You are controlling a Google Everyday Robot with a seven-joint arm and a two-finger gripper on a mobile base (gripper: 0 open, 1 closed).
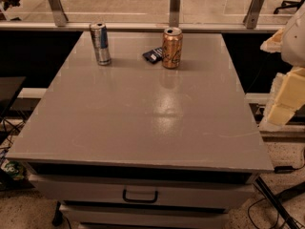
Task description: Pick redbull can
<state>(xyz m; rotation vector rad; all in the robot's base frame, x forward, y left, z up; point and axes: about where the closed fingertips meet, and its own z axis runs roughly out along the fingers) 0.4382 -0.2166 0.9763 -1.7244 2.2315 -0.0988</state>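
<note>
redbull can (100,43) stands upright far-left on table (143,123); gripper (284,98) hangs off right edge, fully open. risk: crossing reach may clip gold can (172,47) or topple the slim target.

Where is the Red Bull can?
The redbull can stands far left on the table in the camera view, left of the dark packet and gold can. The claw is off its right edge.

Gripper (285,99) hangs right of the table (143,123), its arm (296,37) sliced away by the frame edge. Dark packet (152,55) tucks partly behind the gold can (172,47); its print is unreadable. Lower drawer (143,219) runs out at the bottom.
</note>
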